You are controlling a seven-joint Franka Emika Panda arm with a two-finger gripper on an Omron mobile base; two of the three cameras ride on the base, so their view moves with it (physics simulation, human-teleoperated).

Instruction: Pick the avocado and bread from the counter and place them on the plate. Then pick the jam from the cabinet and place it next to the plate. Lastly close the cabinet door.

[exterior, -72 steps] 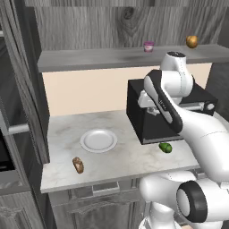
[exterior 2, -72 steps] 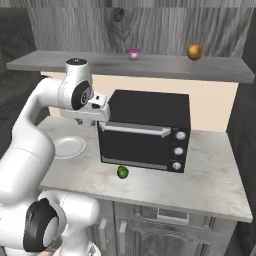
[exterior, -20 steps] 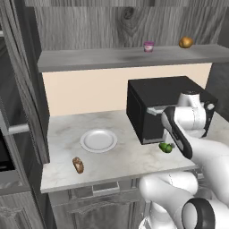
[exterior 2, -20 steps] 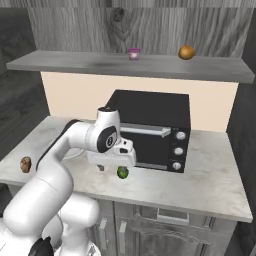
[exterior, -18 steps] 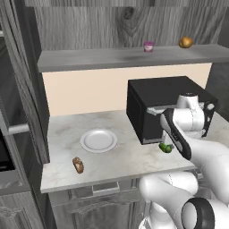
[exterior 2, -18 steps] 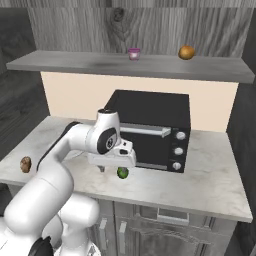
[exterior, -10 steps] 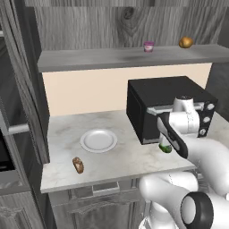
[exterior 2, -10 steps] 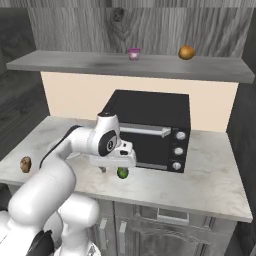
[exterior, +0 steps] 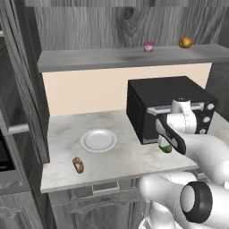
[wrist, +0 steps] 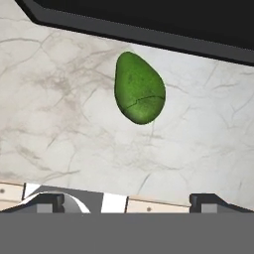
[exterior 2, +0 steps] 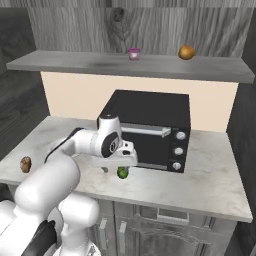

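The white arm reaches low over the front of the marbled tabletop (exterior: 120, 161), its wrist bent so the tool (exterior 2: 115, 168) points down just in front of the black microwave (exterior 2: 150, 127). The tool's jaws stand wide apart with nothing between them; in the hand view the two dark fingertips (wrist: 47, 201) sit at opposite sides, well clear of the avocado (wrist: 139, 88).

No readable writing or brand shows on anything.

The avocado (exterior 2: 122, 172) is a glossy green pear-shaped fruit with a faint crack line across its broad end. It lies on the tabletop just beside the microwave's front edge, directly beneath the tool. The bread (exterior: 78, 165), a small brown piece, lies near the front left edge of the tabletop, apart from the round white plate (exterior: 98, 140). The magenta jam (exterior: 148, 46) jar stands on the cabinet (exterior: 89, 58) shelf, apart from an orange-brown fruit (exterior: 186, 42).
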